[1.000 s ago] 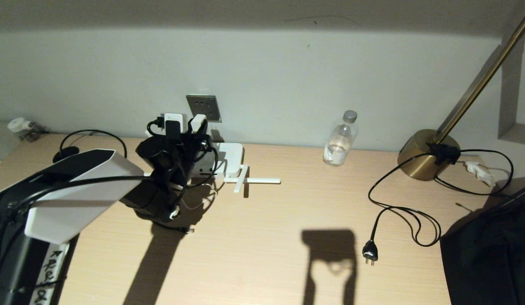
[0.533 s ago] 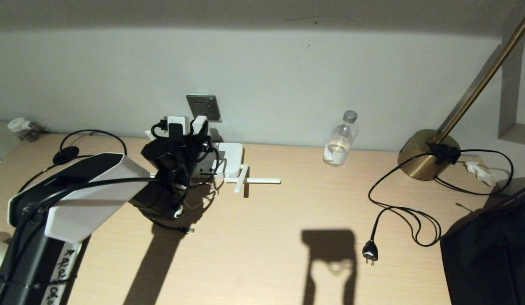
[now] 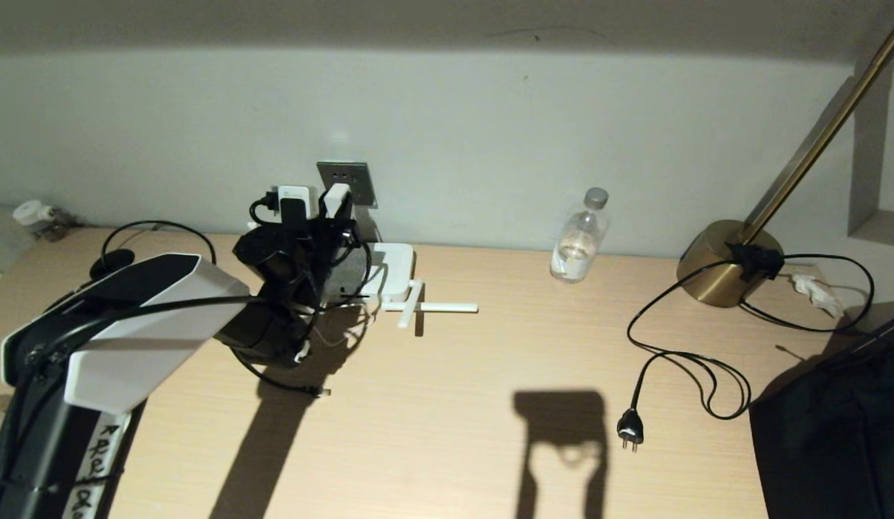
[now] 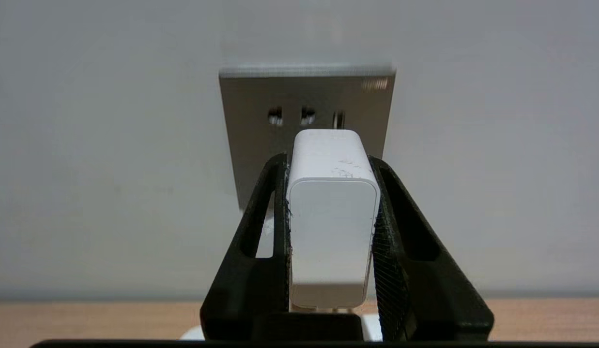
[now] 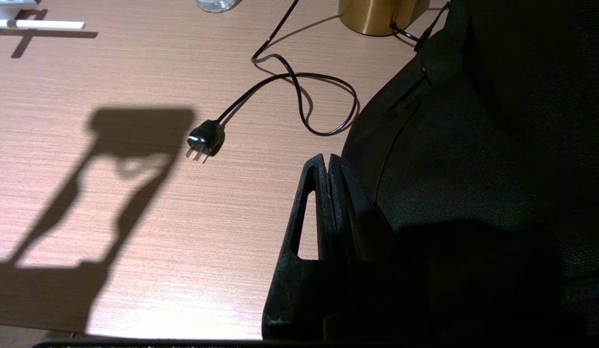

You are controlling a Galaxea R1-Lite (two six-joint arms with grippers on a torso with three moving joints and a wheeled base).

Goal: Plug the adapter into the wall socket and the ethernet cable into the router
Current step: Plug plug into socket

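Left claw (image 4: pixel 332 232) clamped on adapter (image 4: pixel 331 227) before wall socket (image 4: pixel 306 116) (faceplate marking unreadable)

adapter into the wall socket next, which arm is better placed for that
Left. The left gripper already clamps the adapter right in front of the wall socket. The right gripper sits shut and empty, far off by the black bag.

You have one wall socket (image 3: pixel 347 183), one adapter (image 4: pixel 332 227), one router (image 3: pixel 389 277) with two antennas showing, one water bottle (image 3: pixel 579 238), one brass lamp (image 3: pixel 728 270), one two-pin plug (image 3: pixel 629 431), and two grippers: left gripper (image 4: pixel 331 232), right gripper (image 5: pixel 328 193).
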